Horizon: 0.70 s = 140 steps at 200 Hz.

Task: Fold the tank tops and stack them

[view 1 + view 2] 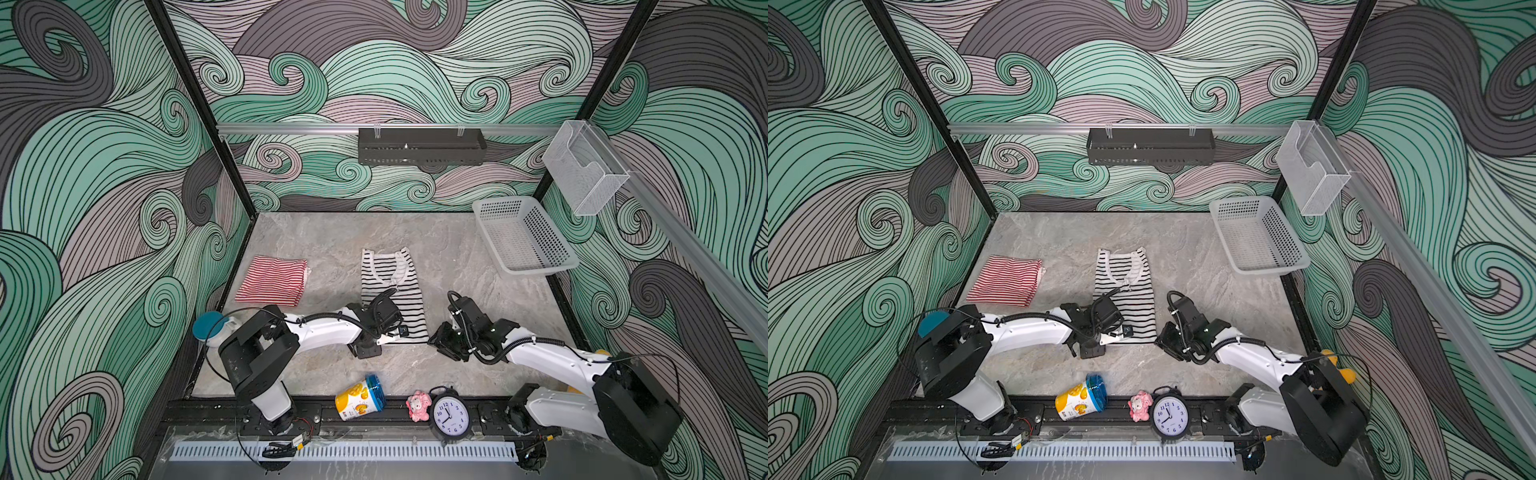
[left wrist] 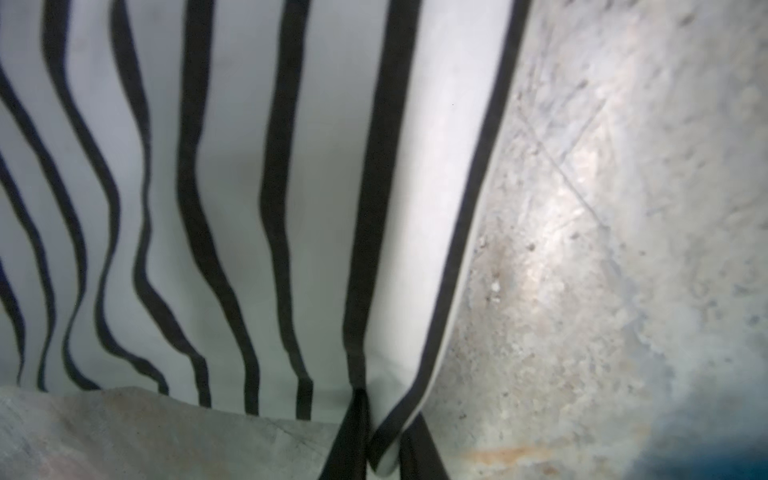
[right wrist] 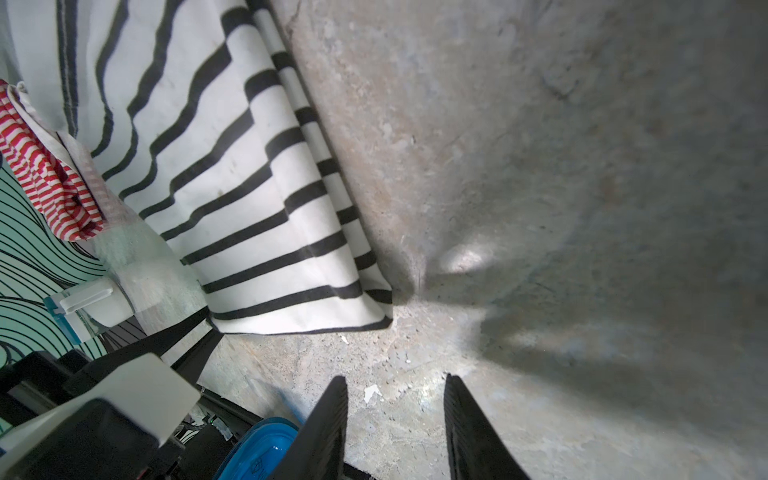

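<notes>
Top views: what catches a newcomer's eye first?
The black-and-white tank top spread mid-table, its near hem corner pinched by the left gripper, jaws shut. The red-and-white tank top lies folded to its left; the right gripper stands open by the other corner.

Left gripper (image 2: 374, 428) low, jaws tight together; right gripper (image 3: 395, 380) low, jaws apart.
</notes>
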Available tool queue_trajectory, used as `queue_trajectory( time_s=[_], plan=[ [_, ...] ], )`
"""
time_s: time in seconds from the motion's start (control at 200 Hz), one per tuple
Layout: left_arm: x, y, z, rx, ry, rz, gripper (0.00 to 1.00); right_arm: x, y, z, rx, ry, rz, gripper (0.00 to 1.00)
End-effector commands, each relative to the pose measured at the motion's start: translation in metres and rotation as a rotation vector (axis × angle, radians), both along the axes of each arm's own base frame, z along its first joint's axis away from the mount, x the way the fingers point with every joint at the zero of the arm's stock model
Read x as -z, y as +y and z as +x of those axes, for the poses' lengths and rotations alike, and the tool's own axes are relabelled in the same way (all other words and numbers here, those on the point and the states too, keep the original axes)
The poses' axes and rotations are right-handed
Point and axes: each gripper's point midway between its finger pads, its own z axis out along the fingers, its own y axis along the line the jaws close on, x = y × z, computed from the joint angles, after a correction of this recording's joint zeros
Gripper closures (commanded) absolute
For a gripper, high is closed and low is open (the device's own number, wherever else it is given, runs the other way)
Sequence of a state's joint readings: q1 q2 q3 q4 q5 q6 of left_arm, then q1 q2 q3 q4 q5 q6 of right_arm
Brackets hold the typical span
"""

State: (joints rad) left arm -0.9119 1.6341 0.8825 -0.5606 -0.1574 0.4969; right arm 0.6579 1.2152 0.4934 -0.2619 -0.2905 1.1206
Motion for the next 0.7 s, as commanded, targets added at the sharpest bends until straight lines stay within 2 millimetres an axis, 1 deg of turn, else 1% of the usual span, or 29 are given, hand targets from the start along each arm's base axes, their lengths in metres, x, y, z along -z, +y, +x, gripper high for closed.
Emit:
queue_trajectory(
  time_s=[0.0,0.075,0.175,0.215,0.375,0.491,0.566,0.696],
  plan=[
    [0.011,0.011,-0.018,0.013,0.109,0.047,0.96,0.005,-0.004,-0.008,0.029,0.042,0.008,0.59],
    [0.007,0.009,-0.022,0.016,0.128,0.036,1.0,0.007,-0.004,-0.009,0.043,0.052,0.022,0.59],
    [0.0,0.006,-0.025,0.015,0.147,0.012,1.0,0.012,-0.002,-0.008,0.068,0.062,0.042,0.58],
    [-0.002,0.005,-0.027,0.014,0.155,0.008,1.0,0.014,-0.001,-0.008,0.08,0.069,0.048,0.54],
    [-0.01,0.002,-0.032,0.018,0.181,-0.011,1.0,0.022,0.0,-0.005,0.132,0.081,0.069,0.53],
    [-0.011,0.001,-0.036,0.016,0.204,-0.016,1.0,0.025,0.003,0.0,0.176,0.084,0.105,0.53],
    [-0.011,0.0,-0.035,0.01,0.203,-0.017,1.0,0.028,0.003,-0.004,0.181,0.113,0.099,0.54],
    [-0.009,-0.001,-0.029,-0.003,0.182,-0.006,1.0,0.026,0.0,-0.01,0.178,0.133,0.086,0.54]
  ],
)
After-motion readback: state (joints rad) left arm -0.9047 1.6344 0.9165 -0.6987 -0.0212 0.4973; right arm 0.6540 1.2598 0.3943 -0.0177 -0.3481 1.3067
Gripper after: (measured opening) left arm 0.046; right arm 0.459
